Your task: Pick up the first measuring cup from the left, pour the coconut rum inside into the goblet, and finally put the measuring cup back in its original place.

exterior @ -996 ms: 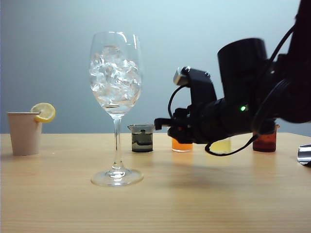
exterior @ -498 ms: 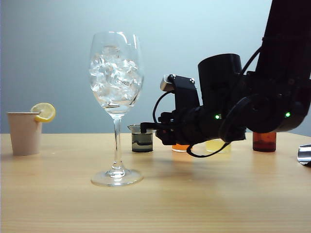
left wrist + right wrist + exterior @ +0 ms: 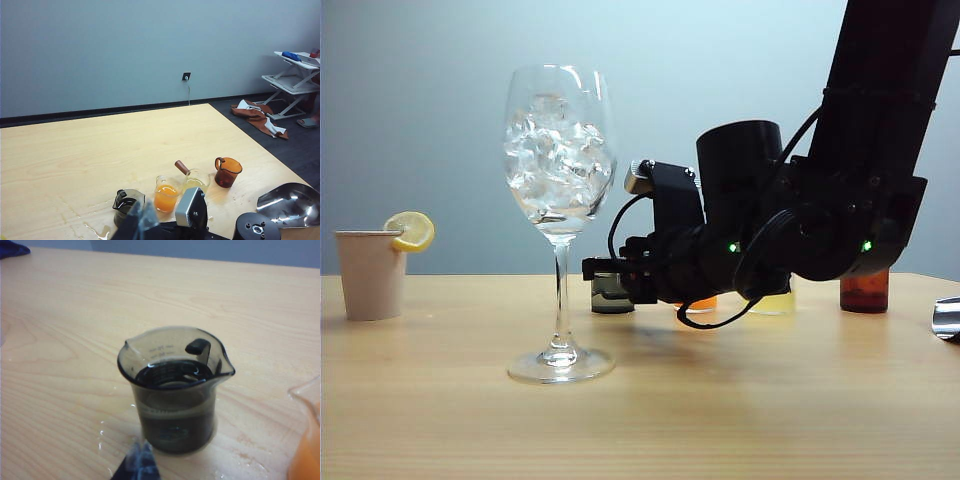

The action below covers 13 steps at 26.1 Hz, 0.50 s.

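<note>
The tall clear stemmed goblet [image 3: 558,215] packed with ice stands near the front on the wooden table [image 3: 740,410], just beside the right gripper [image 3: 592,268], whose closed fingertips sit level in front of the smoky dark-grey measuring cup [image 3: 175,390]. The clear cup of orange liquid [image 3: 166,193] crowds that cup's other side. Bare tabletop lies open between the goblet and the beige paper cup [image 3: 370,273]. The left gripper is out of view.

Smoky measuring cup [image 3: 176,390] of clear liquid stands upright behind ice-filled goblet [image 3: 559,210].
</note>
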{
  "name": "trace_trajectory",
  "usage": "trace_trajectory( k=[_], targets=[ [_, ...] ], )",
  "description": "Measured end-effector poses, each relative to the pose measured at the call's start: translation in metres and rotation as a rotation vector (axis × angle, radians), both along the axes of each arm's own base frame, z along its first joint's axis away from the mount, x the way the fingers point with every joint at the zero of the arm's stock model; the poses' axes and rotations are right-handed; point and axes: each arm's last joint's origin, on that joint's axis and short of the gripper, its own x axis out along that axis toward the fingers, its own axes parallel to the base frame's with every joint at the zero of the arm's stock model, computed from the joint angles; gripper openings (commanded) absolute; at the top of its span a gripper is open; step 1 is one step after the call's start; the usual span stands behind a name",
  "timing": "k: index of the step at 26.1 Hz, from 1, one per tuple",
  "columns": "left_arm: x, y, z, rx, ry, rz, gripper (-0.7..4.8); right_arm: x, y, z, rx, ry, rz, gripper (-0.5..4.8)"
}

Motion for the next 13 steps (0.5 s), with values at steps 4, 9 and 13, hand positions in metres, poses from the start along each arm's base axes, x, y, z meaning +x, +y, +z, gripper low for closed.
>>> trace_trajectory(
  k=[4,9,13],
  targets=[
    [0.0001,0.0000,-0.0001,0.000,0.000,0.000,-0.06,-0.0008,0.0011,-0.0007,0.013,0.013,0.000,1.64],
    [0.0001,0.0000,-0.0001,0.000,0.000,0.000,-0.06,-0.0020,0.0026,-0.0007,0.042,0.034,-0.001,2.76],
    [0.0001,0.0000,-0.0001,0.000,0.000,0.000,-0.06,-0.0032,0.0042,-0.0007,0.057,0.045,0.001,3.45]
  ],
)
